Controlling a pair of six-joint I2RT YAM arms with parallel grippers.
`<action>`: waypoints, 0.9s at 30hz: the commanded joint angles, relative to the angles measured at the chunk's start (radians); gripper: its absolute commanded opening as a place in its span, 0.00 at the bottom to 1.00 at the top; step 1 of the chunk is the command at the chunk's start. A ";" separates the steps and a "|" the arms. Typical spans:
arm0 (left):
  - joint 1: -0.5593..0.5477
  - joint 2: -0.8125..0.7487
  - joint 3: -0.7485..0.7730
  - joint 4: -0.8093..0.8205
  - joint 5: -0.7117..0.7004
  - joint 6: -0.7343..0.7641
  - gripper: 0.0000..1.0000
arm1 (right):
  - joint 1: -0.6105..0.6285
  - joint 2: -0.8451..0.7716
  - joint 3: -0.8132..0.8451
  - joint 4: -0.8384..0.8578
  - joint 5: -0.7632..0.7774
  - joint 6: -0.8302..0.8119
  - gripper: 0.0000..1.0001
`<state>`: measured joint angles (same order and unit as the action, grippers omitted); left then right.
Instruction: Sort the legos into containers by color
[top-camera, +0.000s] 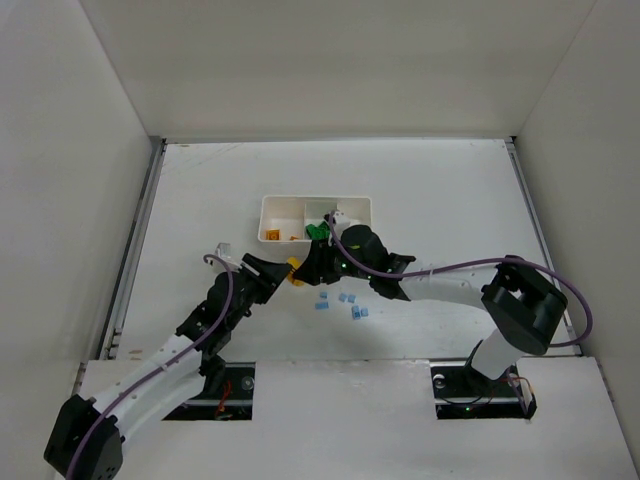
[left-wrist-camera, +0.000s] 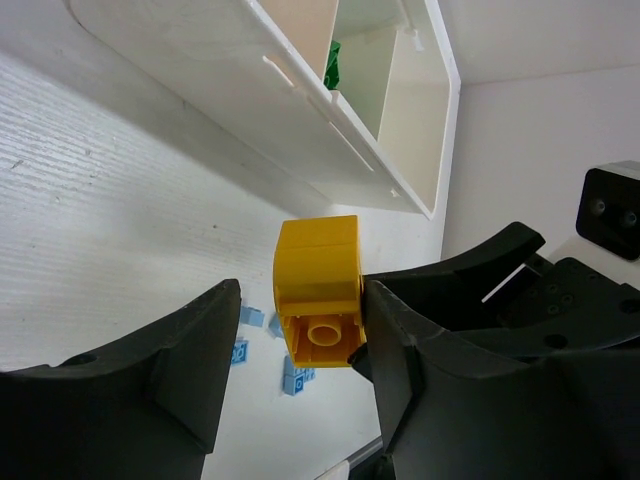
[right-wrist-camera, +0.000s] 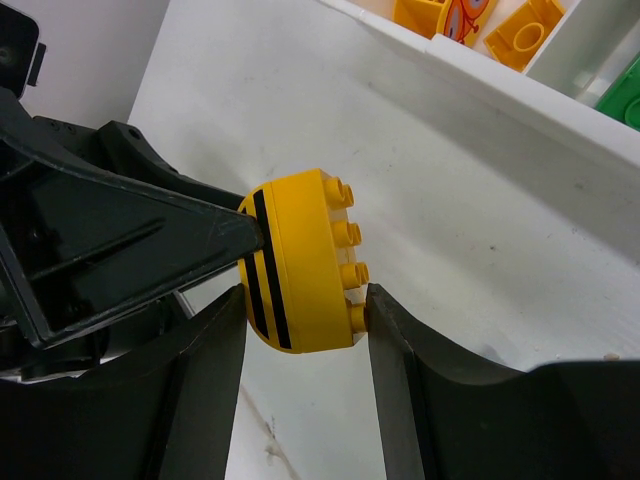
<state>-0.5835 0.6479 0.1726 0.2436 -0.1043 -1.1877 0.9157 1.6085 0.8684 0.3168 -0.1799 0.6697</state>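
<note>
A yellow brick (right-wrist-camera: 300, 265) bearing 2 black stripes sits clamped in the right gripper (right-wrist-camera: 305, 292), which reaches toward 10 o'clock. The left gripper (left-wrist-camera: 302, 287), reaching toward 1 o'clock, straddles it loosely, 1 finger touching.

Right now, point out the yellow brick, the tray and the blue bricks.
yellow brick (left-wrist-camera: 316, 268): left wrist view, smooth side.
tray (top-camera: 283, 212): top view, left compartment floor.
blue bricks (top-camera: 322, 305): top view, leftmost brick.

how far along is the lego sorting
Done: yellow bricks and green lego sit in separate tray compartments. In hand: the right gripper pinches a striped yellow brick, with the left gripper open around it. Left: blue bricks on the table.
</note>
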 joint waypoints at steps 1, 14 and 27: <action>-0.006 -0.001 0.031 0.054 0.005 -0.012 0.48 | -0.005 -0.036 0.014 0.084 0.007 0.008 0.35; -0.014 0.039 0.021 0.152 0.014 -0.043 0.28 | -0.005 -0.019 0.023 0.096 -0.003 0.022 0.36; 0.006 -0.017 -0.031 0.166 0.066 -0.069 0.15 | -0.022 -0.110 -0.078 0.165 -0.053 0.008 0.78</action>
<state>-0.5869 0.6495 0.1650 0.3344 -0.0822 -1.2289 0.9123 1.5688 0.8291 0.3786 -0.1917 0.6865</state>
